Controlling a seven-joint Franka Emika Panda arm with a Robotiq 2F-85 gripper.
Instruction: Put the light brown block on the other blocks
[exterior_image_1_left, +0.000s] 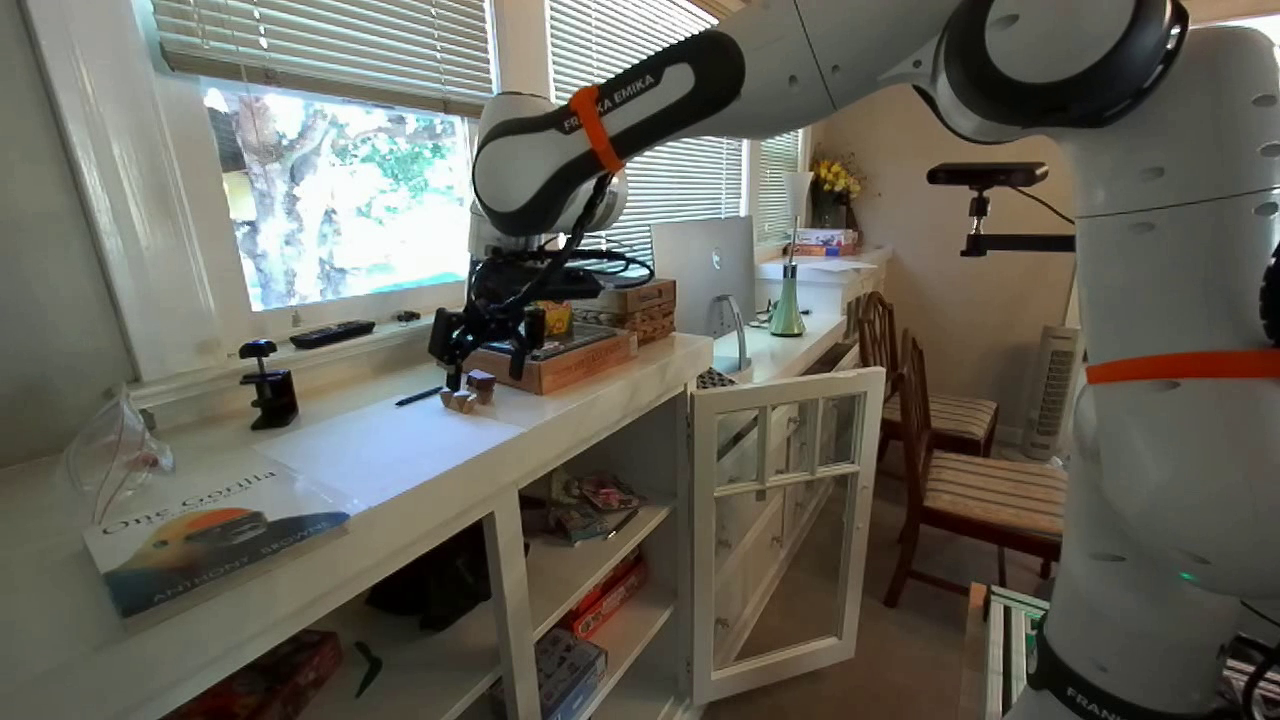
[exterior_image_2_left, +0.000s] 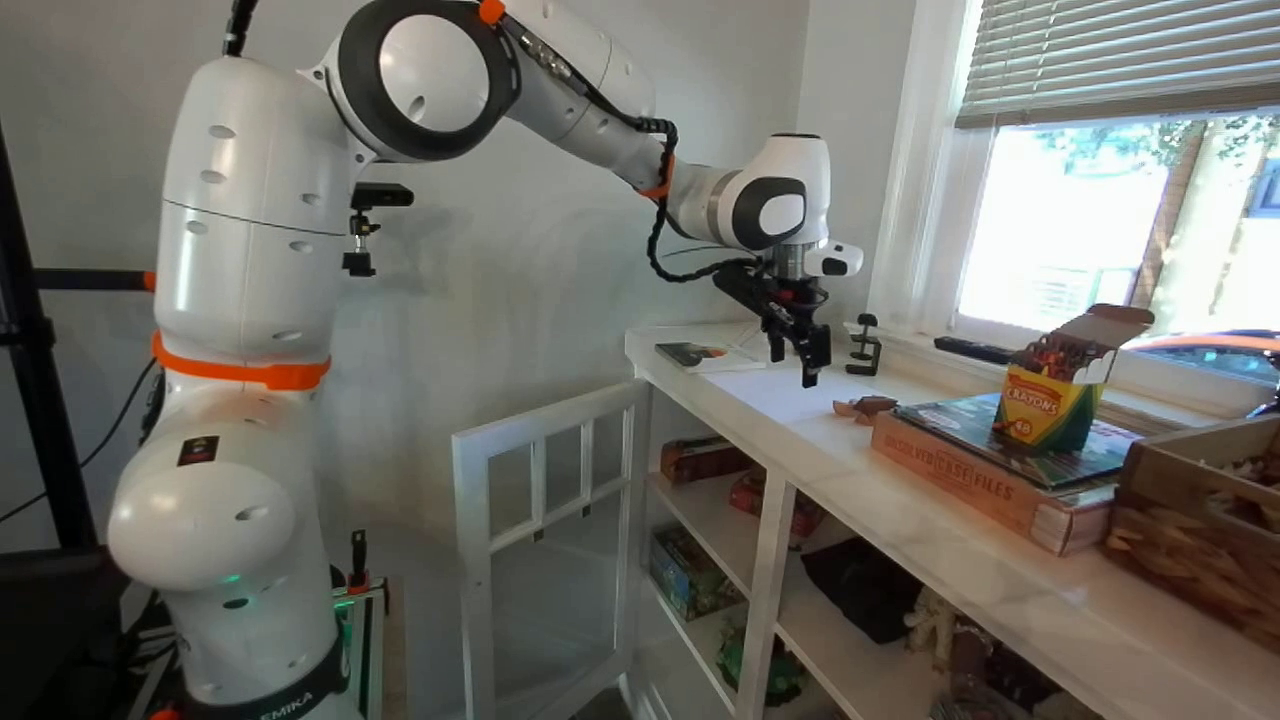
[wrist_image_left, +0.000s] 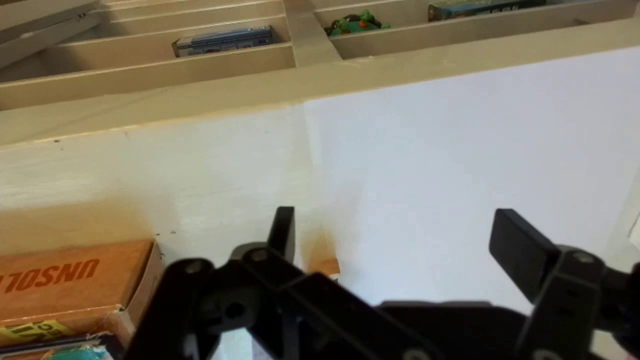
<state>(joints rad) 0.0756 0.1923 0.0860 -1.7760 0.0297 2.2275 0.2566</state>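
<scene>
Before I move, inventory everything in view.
Paper: one, white, on counter
Small blocks: count unclear, brownish, near paper's edge
Pen: one, dark, near blocks
One Gorilla book: one, multicoloured, on counter
Plastic bag: one, clear, beside book
Clamp: one, black, on counter
Remote control: one, black, on windowsill
Unsolved Case Files box: one, brown, on counter
Crayon box: one, yellow and green, above it
Wooden crate: one, brown, on counter
Apple screen: one, silver, beyond crate
Blinds: several, white, above windowsill
Flowers: several, yellow, background
Chairs: two, brown, background
Cabinet door: one, white, open below counter
Boxes: several, mixed colours, on cabinet shelves
Franka arm: one, white, over counter
Fingers: two, black, open, above counter
</scene>
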